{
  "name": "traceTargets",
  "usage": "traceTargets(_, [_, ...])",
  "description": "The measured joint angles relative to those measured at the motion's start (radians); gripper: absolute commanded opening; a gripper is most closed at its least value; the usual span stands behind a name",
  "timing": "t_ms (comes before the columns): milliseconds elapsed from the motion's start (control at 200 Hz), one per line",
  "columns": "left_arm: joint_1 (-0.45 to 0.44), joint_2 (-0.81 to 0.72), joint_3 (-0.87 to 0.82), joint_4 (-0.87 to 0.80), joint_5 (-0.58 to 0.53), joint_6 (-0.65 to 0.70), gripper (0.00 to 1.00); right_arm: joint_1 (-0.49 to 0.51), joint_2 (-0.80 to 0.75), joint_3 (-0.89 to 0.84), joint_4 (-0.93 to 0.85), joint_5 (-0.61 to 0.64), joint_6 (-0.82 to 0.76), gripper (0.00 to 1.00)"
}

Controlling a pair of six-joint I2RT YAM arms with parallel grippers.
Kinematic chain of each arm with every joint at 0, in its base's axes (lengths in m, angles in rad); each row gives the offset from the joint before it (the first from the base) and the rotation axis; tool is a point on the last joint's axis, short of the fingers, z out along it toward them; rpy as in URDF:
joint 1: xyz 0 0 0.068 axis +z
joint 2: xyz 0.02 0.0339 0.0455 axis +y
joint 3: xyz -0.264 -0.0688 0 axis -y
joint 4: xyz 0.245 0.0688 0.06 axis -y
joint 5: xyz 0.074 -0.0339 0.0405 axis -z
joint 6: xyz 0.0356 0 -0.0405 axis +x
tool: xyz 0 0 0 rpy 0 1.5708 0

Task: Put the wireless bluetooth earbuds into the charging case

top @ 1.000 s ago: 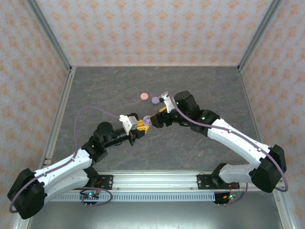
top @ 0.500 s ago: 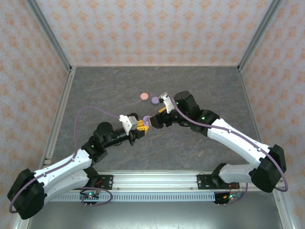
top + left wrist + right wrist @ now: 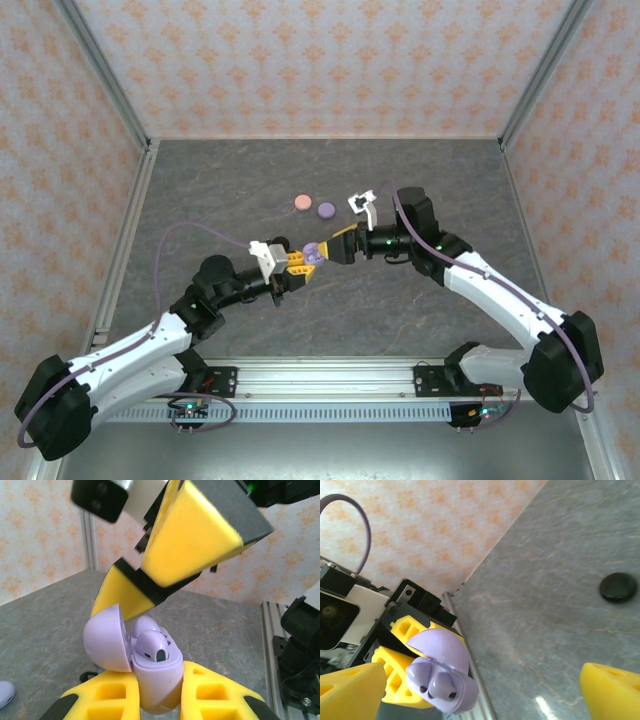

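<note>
So the left gripper (image 3: 160,696) has its yellow fingers (image 3: 212,695) clamped tight on the lower half of the lilac charging case (image 3: 157,680), one on each side, holding it upright. My guess is that's so the open top faces the other arm. The lid (image 3: 102,640) is flipped back on its hinge, and two lilac earbuds (image 3: 152,647) sit side by side in the wells, just above the fingertips and not touching them. They look seated to me, though I can't tell if they're pushed fully home.

The right gripper (image 3: 482,687) is spread about as wide as it goes, with nothing in it. From its wrist view the case sits down by one finger rather than centred between the two. From the left wrist view its fingers hang just above and behind the open lid, near but apart.

All this happens in the air over roughly the middle of the table (image 3: 450,180). Toward the far edge lie a pink puck (image 3: 299,203) and a lilac puck (image 3: 325,210), close together. There's also a black disc (image 3: 618,586) on the table.

I'd say closing the lid is what's left.
</note>
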Motion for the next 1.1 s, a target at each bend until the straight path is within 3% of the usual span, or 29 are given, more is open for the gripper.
traceTargets(320, [-0.005, 0.032, 0.018, 0.008, 0.01, 0.001, 0.0, 0.055, 0.024, 0.003, 0.071, -0.122, 0.029, 0.9])
traceTargets(495, [-0.005, 0.04, 0.019, 0.008, 0.01, 0.003, 0.0, 0.055, 0.018, 0.013, 0.069, -0.127, 0.013, 0.86])
traceTargets(866, [-0.006, 0.049, 0.03, 0.007, 0.014, 0.015, 0.0, 0.055, -0.107, 0.023, 0.012, -0.114, -0.076, 0.86])
traceTargets(971, [-0.006, 0.06, 0.03, 0.007, 0.012, 0.015, 0.0, 0.054, -0.117, 0.026, -0.035, -0.068, -0.104, 0.87])
traceTargets(1101, [-0.006, 0.06, 0.03, 0.003, -0.008, 0.015, 0.0, 0.031, -0.117, 0.026, -0.109, 0.084, -0.118, 0.91])
